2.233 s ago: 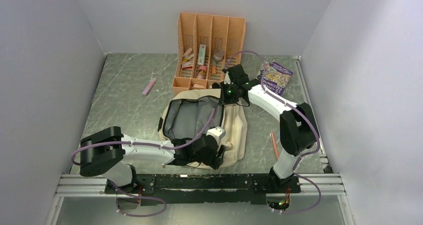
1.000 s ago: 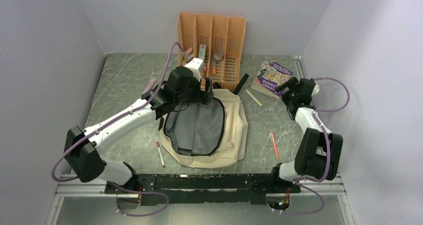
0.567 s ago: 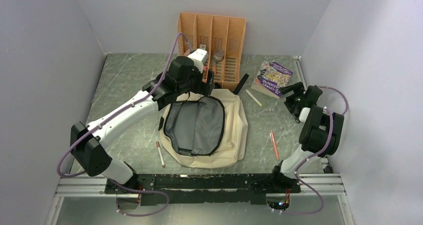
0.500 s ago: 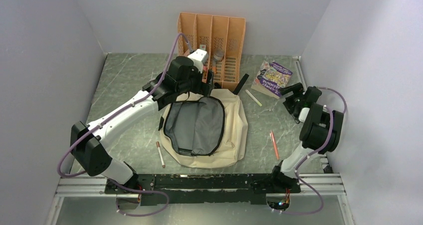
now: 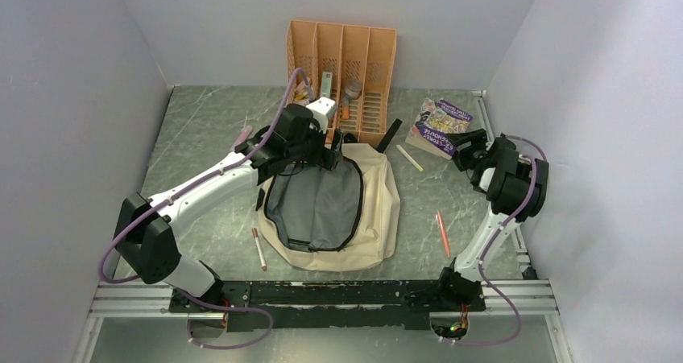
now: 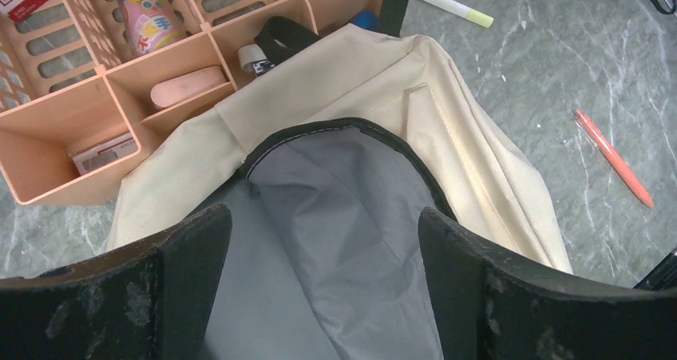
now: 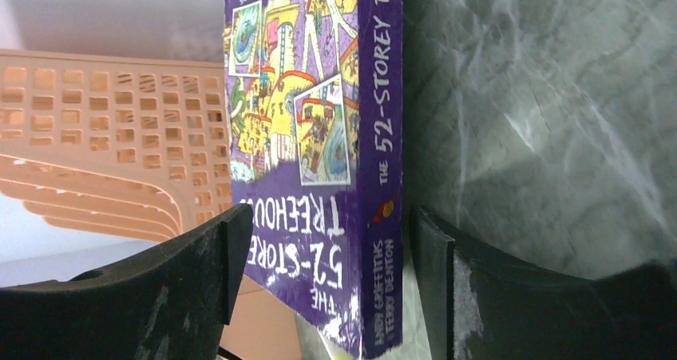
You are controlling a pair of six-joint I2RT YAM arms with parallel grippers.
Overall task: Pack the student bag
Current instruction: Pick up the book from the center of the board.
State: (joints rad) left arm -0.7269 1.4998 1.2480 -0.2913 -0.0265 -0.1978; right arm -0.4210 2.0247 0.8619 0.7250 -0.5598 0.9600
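Above cream-beige fabric student bag, left gripper spread, empty; right gripper straddles purple paperback book, clamping unconfirmed.

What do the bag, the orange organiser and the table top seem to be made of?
Student bag: soft matte cream fabric, seen creasing; its grey lining looks like thin cloth. Orange organiser: probably moulded plastic, smooth, with regular slots. Table top: grey-green marble look with white veins; stone or printed sheet, I cannot tell.

The bag has its open mouth clear from above, though the organiser stands against its far edge. A book sits between the right fingers. Bare bench lies to the left.
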